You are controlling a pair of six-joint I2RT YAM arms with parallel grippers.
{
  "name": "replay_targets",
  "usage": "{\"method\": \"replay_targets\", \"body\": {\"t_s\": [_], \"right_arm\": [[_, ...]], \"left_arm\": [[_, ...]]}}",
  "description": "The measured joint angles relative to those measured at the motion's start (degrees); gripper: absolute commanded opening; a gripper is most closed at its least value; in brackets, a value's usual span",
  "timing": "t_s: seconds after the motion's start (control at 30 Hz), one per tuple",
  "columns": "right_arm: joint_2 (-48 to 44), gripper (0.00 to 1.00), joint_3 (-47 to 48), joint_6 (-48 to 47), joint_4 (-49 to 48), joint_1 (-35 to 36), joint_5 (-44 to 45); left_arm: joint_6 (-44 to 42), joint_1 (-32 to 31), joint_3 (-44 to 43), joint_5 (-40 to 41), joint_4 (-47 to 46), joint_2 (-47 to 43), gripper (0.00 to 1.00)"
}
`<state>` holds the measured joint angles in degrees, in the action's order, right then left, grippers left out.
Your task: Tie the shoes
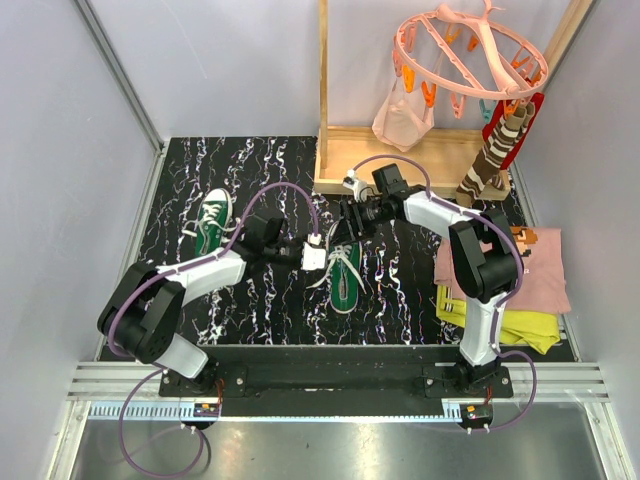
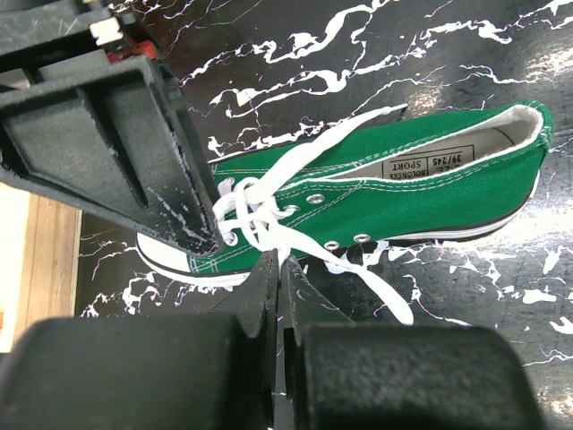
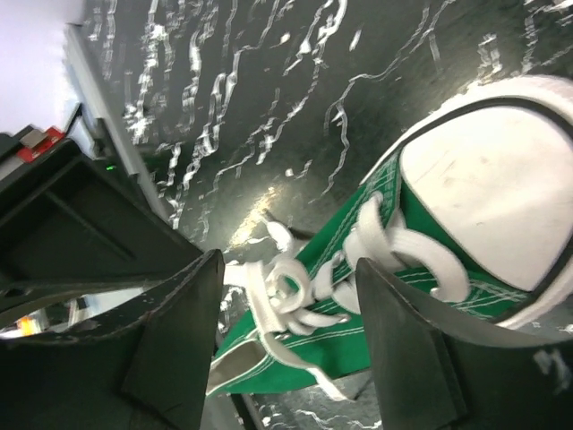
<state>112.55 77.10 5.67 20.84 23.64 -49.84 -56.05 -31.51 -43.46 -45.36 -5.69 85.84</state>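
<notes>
Closest up in the left wrist view are the left gripper (image 2: 279, 269) fingers, squeezed flat together with no gap. Their tips sit right at the white laces (image 2: 260, 210) of a green sneaker (image 2: 430, 184). Can't honestly tell if a strand is pinched in there or just touching. One lace end trails loose over the sole onto the black marbled table (image 2: 501, 81).

Right gripper (image 3: 288, 278) is the opposite story: jaws spread wide, one finger on each side of the lace tangle, nothing clamped. Its wrist cam shows the white toe cap (image 3: 483, 179) just beyond one finger, with looped laces bunched between the two.

From the top cam, that sneaker sits about mid-table between the two arms, toe end pointing away from the bases. Both grippers meet over its laced part. Second sneaker (image 1: 212, 222) lies well apart, off toward the far left of the table, white laces showing, nothing touching it.

Other stuff: a wooden frame (image 1: 400, 165) at the back, a pink peg hanger (image 1: 470, 50) above it, plus a folded pink cloth (image 1: 545, 265) and a yellow cloth (image 1: 530, 330) at the right edge.
</notes>
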Motion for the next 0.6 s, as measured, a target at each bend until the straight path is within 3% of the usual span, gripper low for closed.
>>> {"method": "replay_targets", "body": {"t_s": [0.43,0.6], "right_arm": [[0.2,0.56,2.1,-2.6,4.0,0.9,2.4],[0.2,0.46,2.1,-3.3,5.1,0.9,2.4]], "left_arm": [[-0.5,0.0,0.0,-0.4,0.0,0.3,0.0],[-0.7,0.0,0.0,-0.5,0.0,0.4,0.0]]}}
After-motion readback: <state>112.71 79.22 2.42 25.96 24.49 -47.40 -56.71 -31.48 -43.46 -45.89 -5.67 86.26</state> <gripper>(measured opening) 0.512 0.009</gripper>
